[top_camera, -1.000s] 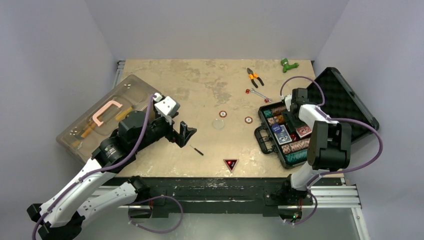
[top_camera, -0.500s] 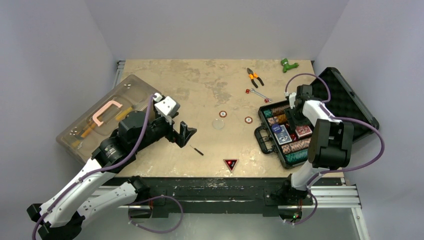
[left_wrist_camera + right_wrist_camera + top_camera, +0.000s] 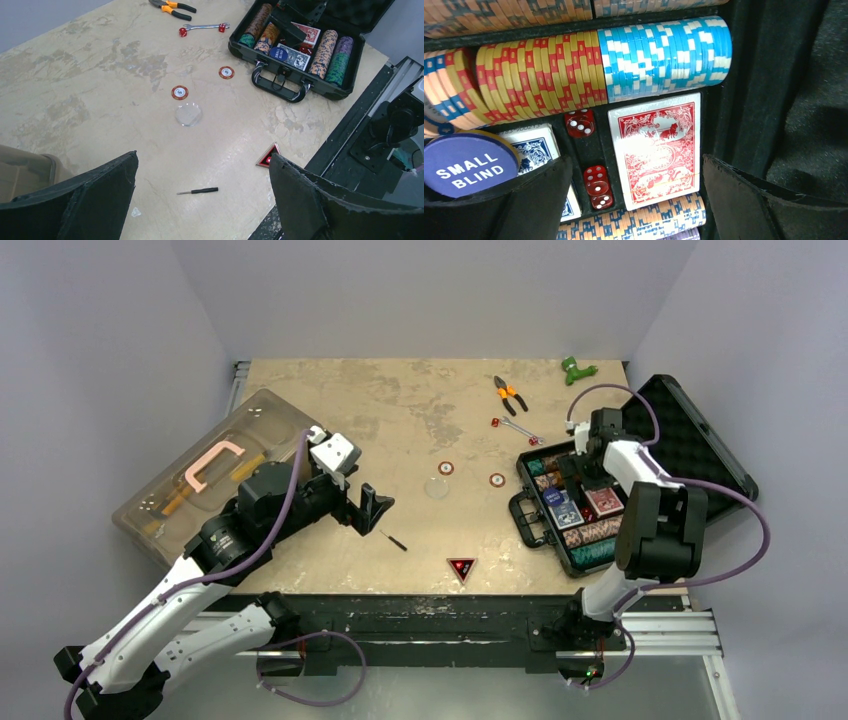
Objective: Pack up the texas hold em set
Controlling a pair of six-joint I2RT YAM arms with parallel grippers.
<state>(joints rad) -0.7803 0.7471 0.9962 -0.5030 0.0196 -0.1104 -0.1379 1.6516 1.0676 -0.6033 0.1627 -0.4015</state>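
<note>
On the worktop [image 3: 400, 410] the open case [image 3: 690, 440] lay at the right, holding chip rows [image 3: 664, 55], a red deck [image 3: 656, 150], a blue deck [image 3: 536, 145], a Small Blind button [image 3: 466, 167] and dice [image 3: 596, 185]. The right end effector [image 3: 636, 195] hung just over these, fully spread and empty; the left end effector [image 3: 202, 195], likewise wide and empty, hovered left of centre. Unpacked, a chip [image 3: 497, 479], a second chip [image 3: 445, 468] and a clear disc [image 3: 436, 487] lay between the arms, left of the case, the first chip likely nearer the right arm.

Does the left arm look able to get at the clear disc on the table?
Probably yes: the clear disc lies on open tabletop ahead of the left fingers, which are open.
</note>
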